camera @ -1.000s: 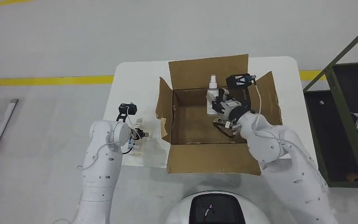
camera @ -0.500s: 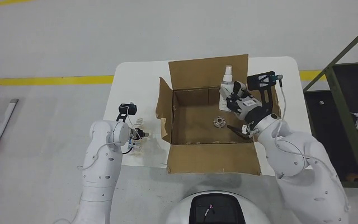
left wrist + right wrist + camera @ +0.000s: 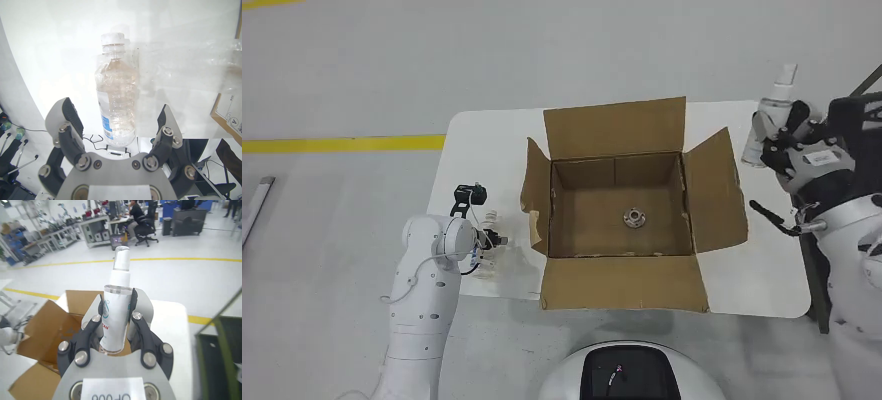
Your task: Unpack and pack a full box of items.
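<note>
An open cardboard box [image 3: 612, 128] stands in the middle of the white table; a small round metal part [image 3: 633, 216] lies on its floor. My right gripper [image 3: 780, 140] [image 3: 117, 296] is shut on a white spray bottle [image 3: 772, 105] [image 3: 116, 309], held upright above the table's far right corner, past the box's right flap [image 3: 714, 190]. A clear water bottle [image 3: 116, 106] lies on the table left of the box. My left gripper [image 3: 488, 238] [image 3: 117, 108] is open, one finger on each side of the bottle's lower half without touching it.
A dark green rack [image 3: 847, 210] [image 3: 217, 351] stands right beside the table's right edge. The box's left flap [image 3: 534, 190] juts out toward the left arm. Bare table [image 3: 482, 150] lies beyond the water bottle.
My right gripper has lifted the spray bottle out of the box and carried it right, past the right flap. The left arm and water bottle have stayed put.
</note>
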Controlling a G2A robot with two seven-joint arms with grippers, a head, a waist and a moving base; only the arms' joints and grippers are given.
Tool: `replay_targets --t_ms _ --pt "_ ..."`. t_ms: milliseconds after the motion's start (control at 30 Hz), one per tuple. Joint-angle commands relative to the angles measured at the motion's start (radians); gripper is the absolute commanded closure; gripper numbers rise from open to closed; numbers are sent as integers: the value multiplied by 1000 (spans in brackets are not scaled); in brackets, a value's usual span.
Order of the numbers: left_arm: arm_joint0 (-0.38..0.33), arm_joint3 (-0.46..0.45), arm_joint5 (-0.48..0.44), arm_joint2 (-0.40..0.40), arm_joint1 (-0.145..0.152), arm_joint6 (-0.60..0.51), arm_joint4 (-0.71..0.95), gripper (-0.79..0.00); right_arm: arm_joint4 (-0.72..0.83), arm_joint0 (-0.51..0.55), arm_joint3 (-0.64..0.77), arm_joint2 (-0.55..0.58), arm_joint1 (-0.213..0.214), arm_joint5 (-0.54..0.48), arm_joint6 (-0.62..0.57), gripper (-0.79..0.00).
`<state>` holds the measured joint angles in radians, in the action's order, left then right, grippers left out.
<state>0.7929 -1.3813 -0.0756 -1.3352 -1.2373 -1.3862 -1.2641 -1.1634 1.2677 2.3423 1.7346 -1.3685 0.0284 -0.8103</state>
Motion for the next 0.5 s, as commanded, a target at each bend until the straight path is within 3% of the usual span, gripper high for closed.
replay_targets --t_ms 0,200,467 --pt "0 0 0 0 0 0 0 -785 -10 35 8 73 7 -35 -59 0" --pt "0 0 0 0 0 0 0 -785 -3 207 8 178 15 -112 -97 0" --pt "0 0 0 0 0 0 0 -785 -56 406 -46 139 15 -141 -58 0"
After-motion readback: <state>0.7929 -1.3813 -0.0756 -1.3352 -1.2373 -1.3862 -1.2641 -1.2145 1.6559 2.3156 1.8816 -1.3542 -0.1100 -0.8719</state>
